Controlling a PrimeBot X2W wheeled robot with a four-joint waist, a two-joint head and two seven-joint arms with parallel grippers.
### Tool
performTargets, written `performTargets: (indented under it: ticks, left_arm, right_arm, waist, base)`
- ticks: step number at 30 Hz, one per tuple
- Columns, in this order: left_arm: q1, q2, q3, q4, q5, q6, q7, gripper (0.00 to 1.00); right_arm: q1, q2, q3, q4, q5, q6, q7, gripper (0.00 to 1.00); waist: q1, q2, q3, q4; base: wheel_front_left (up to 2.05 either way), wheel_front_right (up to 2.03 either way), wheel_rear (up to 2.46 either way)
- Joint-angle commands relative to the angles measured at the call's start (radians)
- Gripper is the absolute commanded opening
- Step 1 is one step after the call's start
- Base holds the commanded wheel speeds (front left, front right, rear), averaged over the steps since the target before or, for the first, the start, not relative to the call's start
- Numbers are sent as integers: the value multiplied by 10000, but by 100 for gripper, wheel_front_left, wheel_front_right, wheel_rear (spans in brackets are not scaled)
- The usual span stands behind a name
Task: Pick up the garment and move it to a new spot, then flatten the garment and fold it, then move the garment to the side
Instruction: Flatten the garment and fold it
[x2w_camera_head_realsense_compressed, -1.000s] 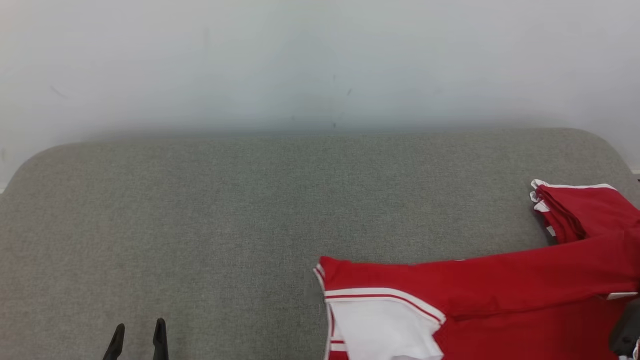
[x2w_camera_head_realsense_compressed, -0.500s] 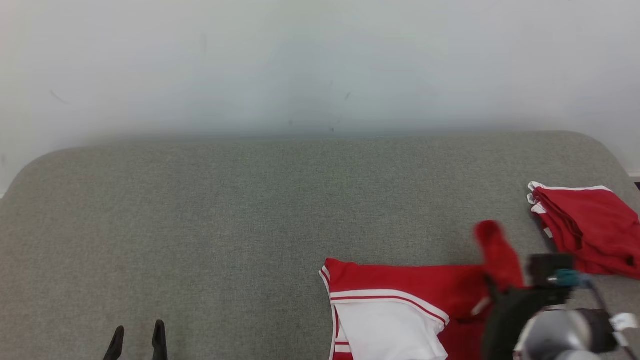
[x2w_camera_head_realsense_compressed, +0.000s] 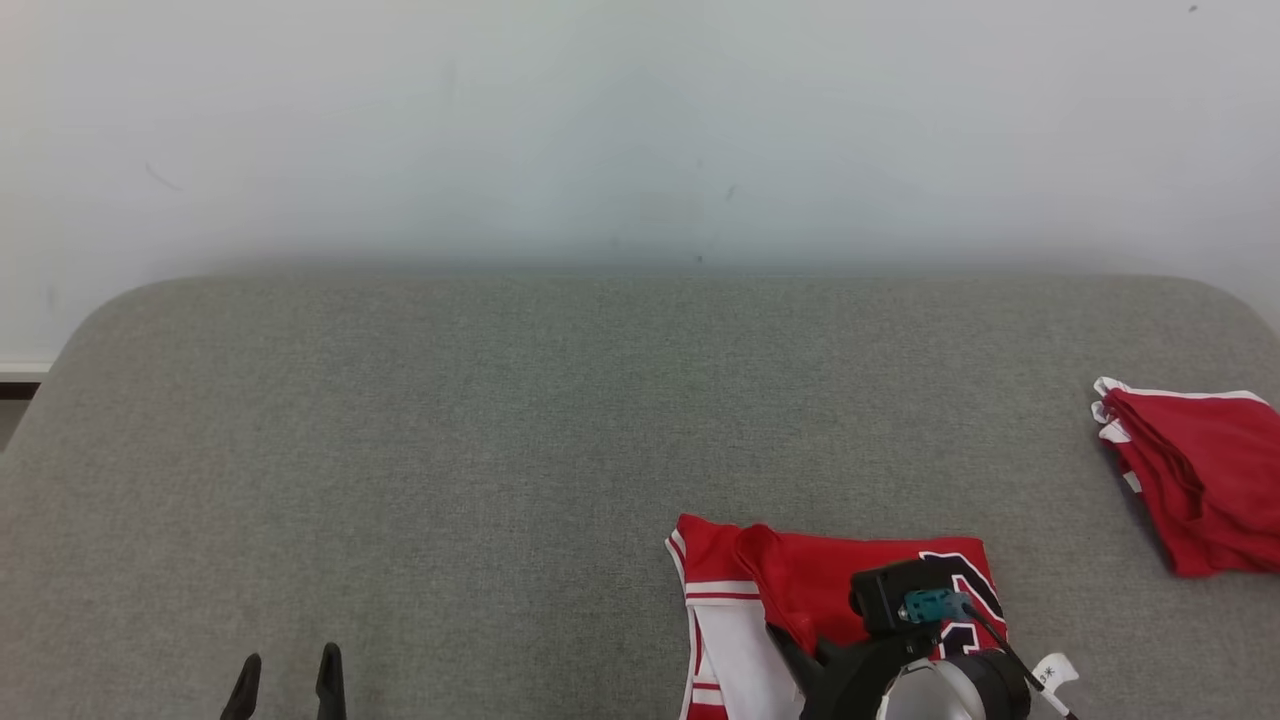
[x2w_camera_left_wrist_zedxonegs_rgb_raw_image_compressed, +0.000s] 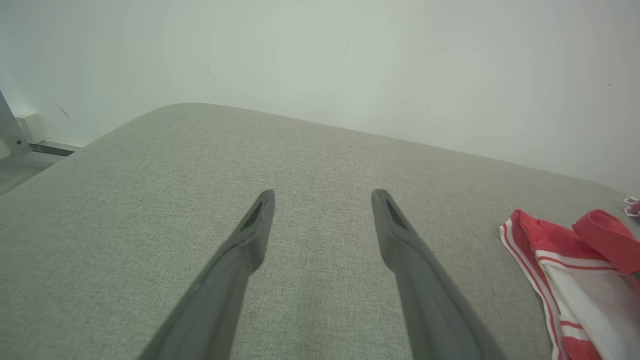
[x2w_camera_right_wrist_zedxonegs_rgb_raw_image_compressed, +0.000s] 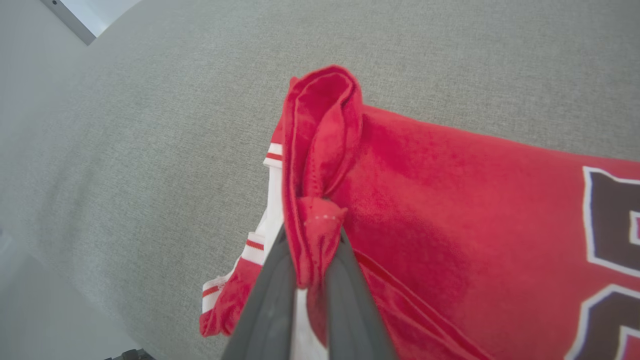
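Observation:
The garment (x2w_camera_head_realsense_compressed: 830, 575) is a red jersey with white trim and a black number, lying at the near right-centre of the grey padded surface (x2w_camera_head_realsense_compressed: 480, 430). My right gripper (x2w_camera_right_wrist_zedxonegs_rgb_raw_image_compressed: 312, 240) is shut on a bunched fold of its red fabric, lifted a little above the rest of the jersey (x2w_camera_right_wrist_zedxonegs_rgb_raw_image_compressed: 450, 200). In the head view my right wrist (x2w_camera_head_realsense_compressed: 940, 690) covers the jersey's near part. My left gripper (x2w_camera_head_realsense_compressed: 286, 665) stands open over bare surface at the near left, well apart from the cloth. The left wrist view has its fingers spread (x2w_camera_left_wrist_zedxonegs_rgb_raw_image_compressed: 322, 192) and the jersey (x2w_camera_left_wrist_zedxonegs_rgb_raw_image_compressed: 575, 265) off to the right.
A second red garment with white edging (x2w_camera_head_realsense_compressed: 1200, 470) lies bunched at the far right edge of the surface. A pale wall (x2w_camera_head_realsense_compressed: 640, 130) rises behind the rounded back edge. Bare grey surface stretches across the left and middle.
My right arm has swung in from the right, carrying the red fabric leftwards and folding the long spread of jersey over onto itself; the number panel now faces up. The left gripper stays put.

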Motion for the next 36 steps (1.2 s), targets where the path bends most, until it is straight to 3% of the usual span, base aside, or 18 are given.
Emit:
performTargets:
  ticks: [1, 13, 14, 15, 16, 23, 32, 36]
  left_arm:
    - [-113, 22, -18, 38, -52, -24, 17, 100]
    - [-173, -1, -237, 212, -84, -56, -9, 100]
    - [-179, -4, -253, 226, -87, -59, -10, 100]
    - [-171, -5, -266, 243, -94, -62, -15, 100]
    - [-156, -4, -273, 259, -97, -59, -19, 100]
    - [46, 54, -250, 279, -169, 1, -56, 100]
    - [139, 31, -218, 182, -256, 64, -164, 100]
    - [88, -4, -285, 232, -262, 35, -198, 100]
  right_arm:
    - [-152, -5, 36, 103, 117, 7, -138, 0]
    - [-1345, 2, 870, 2291, 984, 7, -832, 0]
    - [-1413, 2, 960, 2437, 1041, 7, -871, 14]
    - [-1465, 4, 1044, 2542, 1141, 7, -899, 42]
    - [-1490, 4, 1094, 2634, 1299, 7, -940, 100]
    - [-1506, -7, 1140, 1712, 2718, 7, -1411, 100]
    - [31, 0, -2123, 126, -111, 7, -900, 100]
    - [641, 3, -3146, -485, -851, 7, -1192, 100]
  waist:
    - [0, 0, -4, 47]
    - [0, 0, 1, 364]
    - [0, 0, -5, 396]
    - [0, 0, -14, 421]
    - [0, 0, -23, 438]
    - [0, 0, -198, 410]
    - [0, 0, -211, 182]
    - [0, 0, -196, 197]
  base:
    - [0, 0, 0]
    - [0, 0, 0]
    - [0, 0, 0]
    - [0, 0, 0]
    - [0, 0, 0]
    - [0, 0, 0]
    - [0, 0, 0]
    - [0, 0, 0]
